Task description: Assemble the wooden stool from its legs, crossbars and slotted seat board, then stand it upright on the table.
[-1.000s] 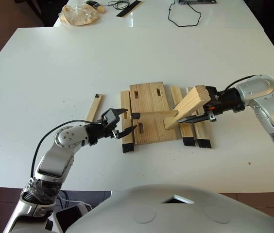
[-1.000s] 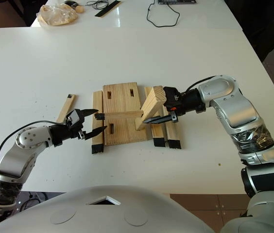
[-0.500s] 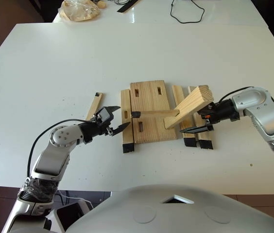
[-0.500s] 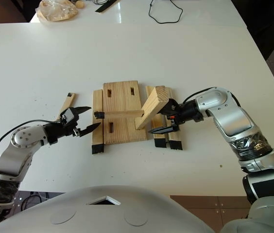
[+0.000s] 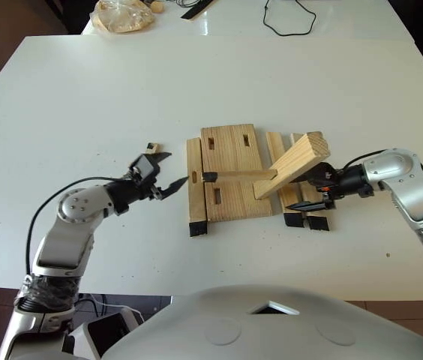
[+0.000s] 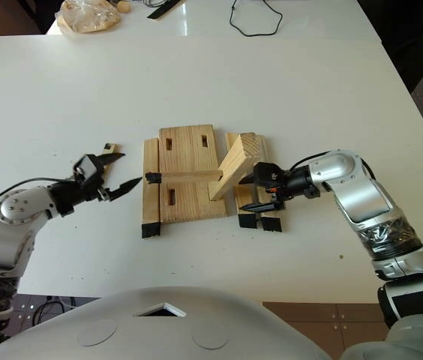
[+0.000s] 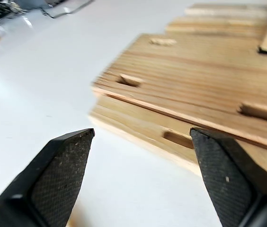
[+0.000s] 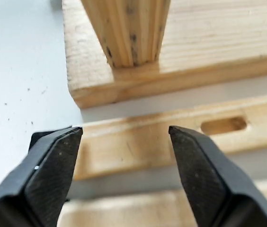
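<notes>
- Head views: a flat, pale-grained seat board (image 5: 230, 191) with rectangular slots lies mid-desk (image 5: 84, 90) on the smooth white top. A square-cut leaning leg (image 5: 295, 160) is tilted on the board, with a thin crossbar (image 5: 238, 176) running from partway up it. A black-tipped side leg (image 5: 195, 199) lies against the board's left edge. The left pincer (image 5: 168, 171) is released near that leg. The right pincer (image 5: 306, 192) is released beside the leaning leg.
- Far off sit a crinkled bag (image 5: 124, 15) and a cable (image 5: 290, 21).
- Left wrist view: rough black fingers (image 7: 62, 175) are spread wide, facing the board's slotted edge.
- Right wrist view: the fingers are spread over a flat slotted leg (image 8: 171, 139).
</notes>
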`<state>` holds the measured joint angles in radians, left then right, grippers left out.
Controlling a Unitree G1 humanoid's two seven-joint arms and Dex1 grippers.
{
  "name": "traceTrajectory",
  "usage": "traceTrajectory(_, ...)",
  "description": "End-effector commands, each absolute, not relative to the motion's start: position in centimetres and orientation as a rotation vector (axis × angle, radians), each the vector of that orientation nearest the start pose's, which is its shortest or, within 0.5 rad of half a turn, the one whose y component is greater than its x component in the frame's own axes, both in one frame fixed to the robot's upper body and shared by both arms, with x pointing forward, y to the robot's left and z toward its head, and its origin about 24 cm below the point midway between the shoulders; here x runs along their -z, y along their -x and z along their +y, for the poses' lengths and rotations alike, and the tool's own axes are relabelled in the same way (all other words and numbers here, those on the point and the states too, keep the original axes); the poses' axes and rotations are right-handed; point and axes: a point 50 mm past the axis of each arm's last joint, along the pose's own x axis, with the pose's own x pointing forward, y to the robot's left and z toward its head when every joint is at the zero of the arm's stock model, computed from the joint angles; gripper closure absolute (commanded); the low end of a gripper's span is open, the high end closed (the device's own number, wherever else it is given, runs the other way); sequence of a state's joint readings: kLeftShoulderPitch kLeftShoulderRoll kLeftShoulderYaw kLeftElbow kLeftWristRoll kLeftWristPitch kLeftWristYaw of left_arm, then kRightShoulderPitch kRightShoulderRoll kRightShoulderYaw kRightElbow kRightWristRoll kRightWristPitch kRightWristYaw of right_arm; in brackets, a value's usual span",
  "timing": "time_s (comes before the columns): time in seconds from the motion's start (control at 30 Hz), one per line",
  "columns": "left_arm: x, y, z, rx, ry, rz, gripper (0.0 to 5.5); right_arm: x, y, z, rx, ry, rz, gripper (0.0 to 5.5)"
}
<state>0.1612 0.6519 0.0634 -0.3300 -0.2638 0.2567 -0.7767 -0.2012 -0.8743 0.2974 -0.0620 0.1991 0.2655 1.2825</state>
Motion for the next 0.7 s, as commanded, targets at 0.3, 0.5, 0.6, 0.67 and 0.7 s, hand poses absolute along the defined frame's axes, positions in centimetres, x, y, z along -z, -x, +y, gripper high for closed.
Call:
traceTrajectory(0.3,-9.1,-17.4,20.6,0.746,-0.257,0.323,1.76,-8.4,-22.0,-25.7,-1.082,0.484,0.622,2.13)
traceTrajectory(0.5,-8.2,-17.5,21.0,0.7,-0.248,0.386,1.76,-8.1,-22.1,-24.5,-1.021,0.427,0.555,2.13)
traceTrajectory(0.6,-8.4,-18.0,22.6,0.567,-0.238,0.413,1.76,-7.9,-21.7,-24.4,-0.995,0.416,0.552,2.13)
traceTrajectory(0.67,-8.5,-17.9,23.6,0.463,-0.231,0.439,1.76,-7.8,-21.3,-24.5,-0.978,0.407,0.555,2.13)
traceTrajectory(0.7,-8.5,-17.7,23.9,0.424,-0.231,0.454,1.76,-7.7,-21.0,-24.6,-0.968,0.399,0.557,2.13)
